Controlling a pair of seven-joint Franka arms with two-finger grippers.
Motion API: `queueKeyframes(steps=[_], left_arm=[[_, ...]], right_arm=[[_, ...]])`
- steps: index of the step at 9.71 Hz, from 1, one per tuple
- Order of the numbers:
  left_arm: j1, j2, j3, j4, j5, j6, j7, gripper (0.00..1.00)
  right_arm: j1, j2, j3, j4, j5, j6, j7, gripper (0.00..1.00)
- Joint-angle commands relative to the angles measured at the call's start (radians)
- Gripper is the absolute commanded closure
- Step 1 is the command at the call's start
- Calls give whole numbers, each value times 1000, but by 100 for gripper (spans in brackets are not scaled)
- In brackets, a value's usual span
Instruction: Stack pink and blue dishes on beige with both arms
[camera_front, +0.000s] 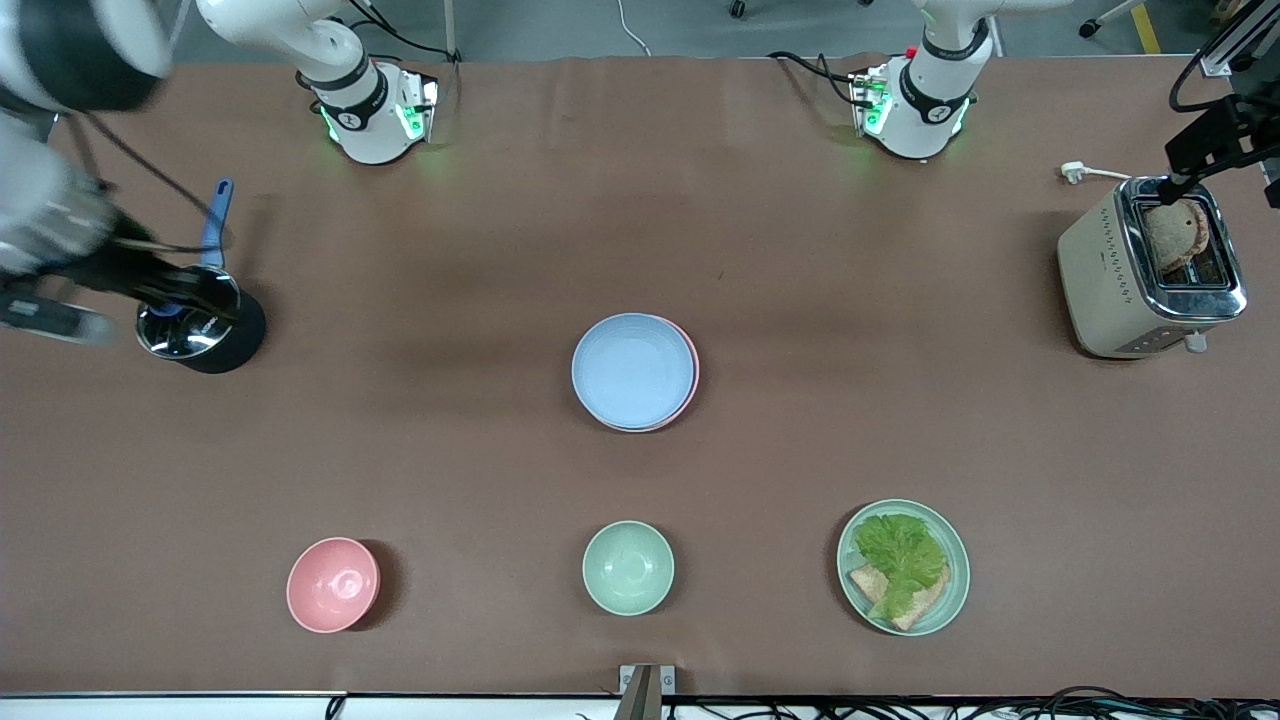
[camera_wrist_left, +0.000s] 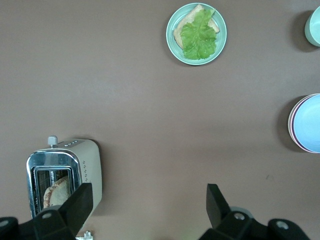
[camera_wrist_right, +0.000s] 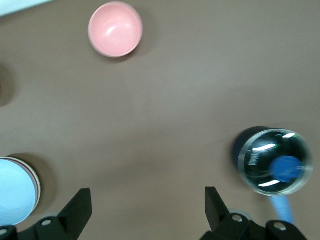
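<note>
The light blue plate (camera_front: 633, 370) lies on top of the pale pink plate (camera_front: 692, 378) at the middle of the table; only the pink rim shows. The same stack appears in the wrist views as blue plate (camera_wrist_left: 311, 124) and blue plate (camera_wrist_right: 14, 191). I see no beige plate; whatever lies under the stack is hidden. My left gripper (camera_front: 1225, 140) (camera_wrist_left: 148, 195) hangs open and empty high beside the toaster. My right gripper (camera_front: 70, 300) (camera_wrist_right: 147, 196) hangs open and empty high beside the black saucepan.
A toaster (camera_front: 1150, 270) with bread stands at the left arm's end. A black saucepan with a blue handle stands at the right arm's end. Near the front edge sit a pink bowl (camera_front: 333, 584), a mint-green bowl (camera_front: 628, 567) and a mint-green plate (camera_front: 950, 590) with lettuce and bread.
</note>
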Motion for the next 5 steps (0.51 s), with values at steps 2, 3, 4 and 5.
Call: queueKeyframes(steps=[2,3,4,5], left_arm=[[9,-9,-20,-44,7,-13,-15,0],[-2,5,-16,-34,4,-12,-14,0],[-13,28,-13,-30,5,-12,-9,0],[-17,37,-11,-18,4,-12,-8,0]], right_arm=[[-352,15,202,166,-13,-96,-104,0],[-481,15,333,189,-11,-140,-107,0],[-523,15,394,196,-13,-198,-108,0],[-514,12,391,196,-8,-247,-212,0]])
